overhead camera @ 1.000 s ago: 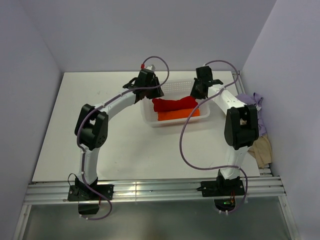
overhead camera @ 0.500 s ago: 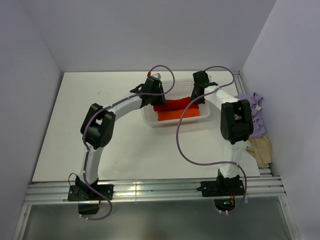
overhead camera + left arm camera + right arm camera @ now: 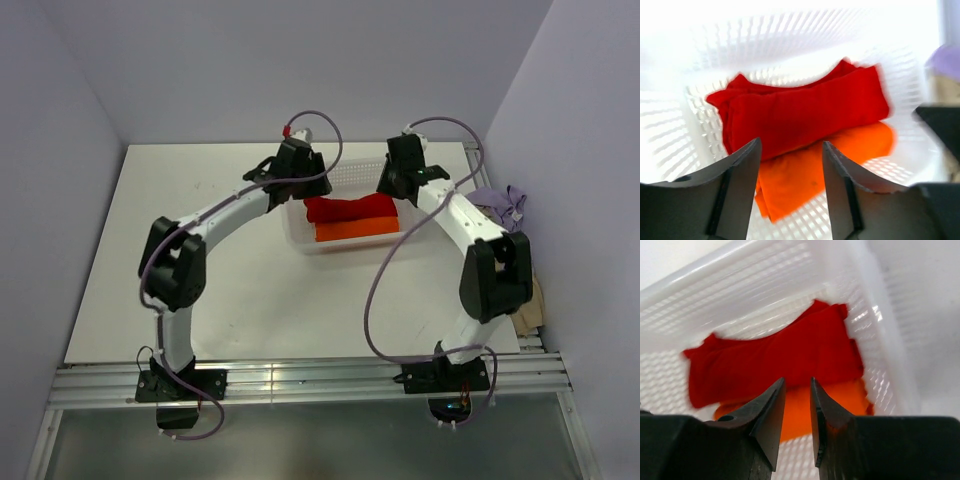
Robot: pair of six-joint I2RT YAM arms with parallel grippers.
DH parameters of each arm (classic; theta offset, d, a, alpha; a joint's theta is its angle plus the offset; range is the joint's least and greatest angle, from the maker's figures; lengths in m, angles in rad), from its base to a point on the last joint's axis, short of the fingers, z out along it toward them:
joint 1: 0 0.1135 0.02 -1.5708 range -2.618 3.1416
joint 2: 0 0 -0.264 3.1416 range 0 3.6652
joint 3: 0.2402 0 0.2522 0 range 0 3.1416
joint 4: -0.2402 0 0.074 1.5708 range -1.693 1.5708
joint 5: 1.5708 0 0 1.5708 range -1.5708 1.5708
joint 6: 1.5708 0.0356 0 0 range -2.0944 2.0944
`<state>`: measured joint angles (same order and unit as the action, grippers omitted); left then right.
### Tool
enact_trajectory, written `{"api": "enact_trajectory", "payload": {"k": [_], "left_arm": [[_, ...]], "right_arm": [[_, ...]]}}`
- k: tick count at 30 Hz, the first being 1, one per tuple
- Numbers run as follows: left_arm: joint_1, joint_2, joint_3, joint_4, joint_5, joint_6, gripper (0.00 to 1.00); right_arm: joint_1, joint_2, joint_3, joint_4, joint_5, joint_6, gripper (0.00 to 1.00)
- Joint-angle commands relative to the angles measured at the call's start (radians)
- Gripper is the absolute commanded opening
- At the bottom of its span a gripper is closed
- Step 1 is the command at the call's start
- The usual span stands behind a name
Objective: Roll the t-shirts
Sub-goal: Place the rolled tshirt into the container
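Note:
A rolled red t-shirt (image 3: pixel 350 209) lies on a folded orange t-shirt (image 3: pixel 356 231) inside the white mesh basket (image 3: pixel 345 175). My left gripper (image 3: pixel 299 188) hovers over the basket's left end. In the left wrist view it (image 3: pixel 791 150) stands open and empty above the red t-shirt (image 3: pixel 805 112) and the orange t-shirt (image 3: pixel 810 172). My right gripper (image 3: pixel 392 188) hangs over the right end. In the right wrist view it (image 3: pixel 797 385) is open by a narrow gap, holding nothing, above the red t-shirt (image 3: pixel 775 360) and the orange t-shirt (image 3: pixel 852 395).
A lavender t-shirt (image 3: pixel 498 200) and a beige t-shirt (image 3: pixel 530 308) lie crumpled at the table's right edge, partly behind the right arm. The basket's walls (image 3: pixel 740 285) stand below both grippers. Purple cables loop over each arm.
Both wrists dipped toward the basket half a second ago and have since drawn back up. The red t-shirt stays lying in the basket on the orange one.

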<state>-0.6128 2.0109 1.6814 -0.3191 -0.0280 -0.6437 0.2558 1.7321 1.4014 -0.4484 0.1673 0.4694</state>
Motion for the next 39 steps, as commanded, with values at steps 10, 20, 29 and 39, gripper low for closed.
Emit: {"api": "enact_trajectory", "payload": {"k": [10,20,29,39], "left_arm": [[0.086,-0.553,-0.440,0.060,-0.122,-0.043,0.68],[0.162,-0.958,-0.744,0.042,-0.251,-0.100,0.96],[0.163,-1.150,-0.836,-0.018,-0.299,-0.102,0.97],[0.162,-1.118,-0.859,0.014,-0.265,-0.099,0.97]], "right_arm": [[0.339,-0.388,-0.281,0.129,-0.110,0.081,0.41],[0.637,-0.142,-0.116,0.136,-0.160,0.020,0.68],[0.678,0.121,-0.016,0.111,-0.109,0.071,0.68],[0.433,0.161,-0.084,0.134,-0.103,0.077,0.68]]}}
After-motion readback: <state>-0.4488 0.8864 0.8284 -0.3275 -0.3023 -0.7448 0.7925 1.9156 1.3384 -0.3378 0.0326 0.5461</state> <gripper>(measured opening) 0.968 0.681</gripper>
